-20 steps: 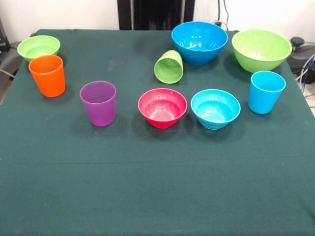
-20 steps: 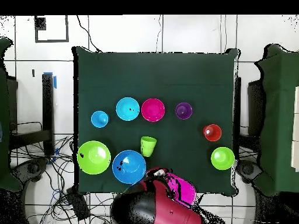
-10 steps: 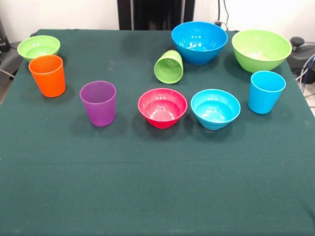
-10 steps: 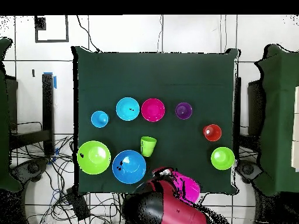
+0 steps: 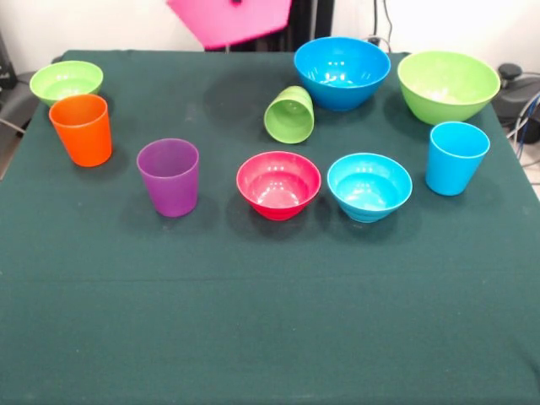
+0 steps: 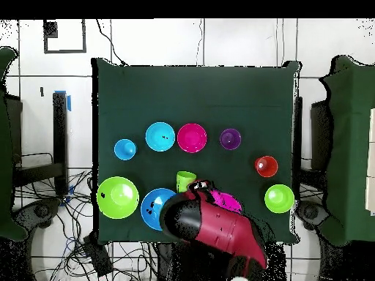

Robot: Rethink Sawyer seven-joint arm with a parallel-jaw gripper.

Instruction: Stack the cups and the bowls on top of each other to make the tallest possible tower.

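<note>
The big pink bowl hung under the arm at twelve o'clock over the tabletop, the claw hidden so I could not tell its grip, with the tipped green cup toward four o'clock

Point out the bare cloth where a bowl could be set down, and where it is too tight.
The near half of the table, in front of the purple cup, red bowl and light blue bowl, is bare. The far-left stretch between the small green bowl and tipped green cup is open too. Tight: the far right, round the big blue bowl and big green bowl.
</note>
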